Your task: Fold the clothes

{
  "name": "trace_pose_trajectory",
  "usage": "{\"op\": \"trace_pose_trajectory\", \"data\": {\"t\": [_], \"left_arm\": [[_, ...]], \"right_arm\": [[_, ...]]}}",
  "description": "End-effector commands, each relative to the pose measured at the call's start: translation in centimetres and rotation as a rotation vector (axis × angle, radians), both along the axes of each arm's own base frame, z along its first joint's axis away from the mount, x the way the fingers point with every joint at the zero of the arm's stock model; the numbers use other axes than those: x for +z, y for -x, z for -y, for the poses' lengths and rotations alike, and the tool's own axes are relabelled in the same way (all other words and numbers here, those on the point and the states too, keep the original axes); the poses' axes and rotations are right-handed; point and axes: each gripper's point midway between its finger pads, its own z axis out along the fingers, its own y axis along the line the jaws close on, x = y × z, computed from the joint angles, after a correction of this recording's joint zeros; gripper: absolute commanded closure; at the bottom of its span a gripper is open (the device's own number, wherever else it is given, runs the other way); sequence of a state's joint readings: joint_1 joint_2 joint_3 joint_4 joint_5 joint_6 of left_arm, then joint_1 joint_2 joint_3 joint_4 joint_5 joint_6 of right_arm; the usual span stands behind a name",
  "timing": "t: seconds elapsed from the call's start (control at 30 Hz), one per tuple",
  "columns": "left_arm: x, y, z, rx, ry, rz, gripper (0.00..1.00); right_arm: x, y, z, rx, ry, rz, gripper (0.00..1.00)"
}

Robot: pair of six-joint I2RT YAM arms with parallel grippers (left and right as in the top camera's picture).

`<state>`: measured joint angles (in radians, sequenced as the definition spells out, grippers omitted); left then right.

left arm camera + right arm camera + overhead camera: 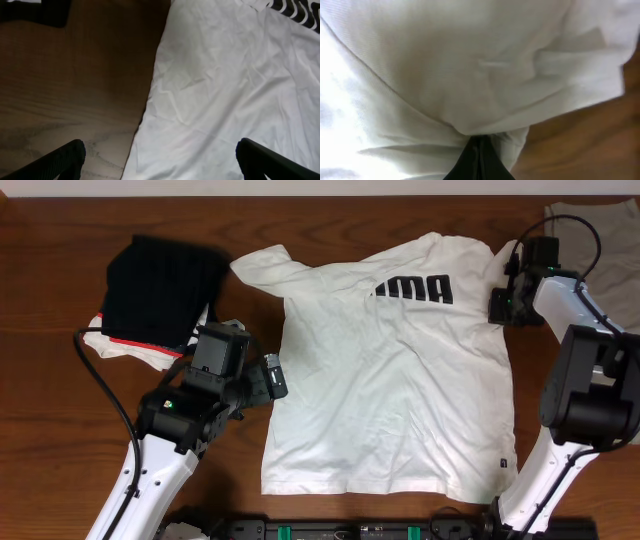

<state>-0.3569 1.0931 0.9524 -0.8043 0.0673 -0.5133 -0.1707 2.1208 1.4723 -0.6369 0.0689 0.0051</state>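
At the far left lies a black folded garment (165,285) with a red edge showing underneath; I leave it alone. Just right of it, my left gripper (275,378) hovers with its jaws spread wide and nothing between them. In its wrist view the left gripper (160,150) straddles the line where bare table (75,90) meets white cloth.

The T-shirt (390,380) lies spread flat in the middle of the table, collar far and hem near. My right gripper (503,302) is closed tight on the right sleeve (478,255). Its wrist view shows the right gripper (478,150) pinching a bunched fold of white fabric.

I judge the step in hand to be spreading that sleeve out to the right. I would lift only enough to clear the cloth, draw it rightward away from the body and lay it down flat. If the body starts to drag, the left gripper could pin the left edge.

The black block lettering (415,288) reads "MA" clearly, with what looks like part of a "U" before it. A fold hides the start, so "PUMA" is my guess. The small black hem tag (503,464) is too small to read. An olive-grey cloth (600,240) sits at the far right.
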Motion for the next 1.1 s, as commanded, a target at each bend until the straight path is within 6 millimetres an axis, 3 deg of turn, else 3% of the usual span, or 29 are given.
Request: {"op": "trace_pose_trajectory", "data": {"t": [0.0, 0.13, 0.23, 0.37, 0.4, 0.5, 0.8, 0.9, 1.07], "left_arm": [[0.3, -0.2, -0.3, 0.012, -0.01, 0.011, 0.02], [0.3, -0.2, -0.3, 0.012, -0.01, 0.011, 0.02], [0.3, -0.2, -0.3, 0.012, -0.01, 0.011, 0.02], [0.3, -0.2, -0.3, 0.012, -0.01, 0.011, 0.02], [0.3, -0.3, -0.4, 0.014, -0.014, 0.014, 0.02], [1.1, -1.5, -0.2, 0.024, -0.006, 0.072, 0.02], [1.3, -1.8, 0.2, 0.009, 0.008, 0.086, 0.02], [1.6, -1.9, 1.6, -0.218, -0.037, 0.14, 0.02], [1.9, -2.9, 1.1, -0.322, -0.159, 0.181, 0.02]], "right_arm": [[4.9, -0.4, 1.5, -0.057, 0.037, 0.099, 0.84], [10.1, -0.1, 1.4, -0.118, 0.026, 0.196, 0.55], [13.7, 1.0, 1.5, -0.162, 0.019, 0.254, 0.42], [17.3, 3.1, 1.7, -0.2, 0.014, 0.291, 0.04], [17.9, 3.5, 1.7, -0.201, 0.015, 0.297, 0.01], [18.9, 4.4, 1.4, -0.2, 0.016, 0.3, 0.01], [19.0, 4.5, 1.4, -0.199, 0.015, 0.3, 0.01], [19.0, 4.5, 1.4, -0.199, 0.016, 0.3, 0.01], [19.0, 4.5, 1.4, -0.2, 0.016, 0.3, 0.01]]}}
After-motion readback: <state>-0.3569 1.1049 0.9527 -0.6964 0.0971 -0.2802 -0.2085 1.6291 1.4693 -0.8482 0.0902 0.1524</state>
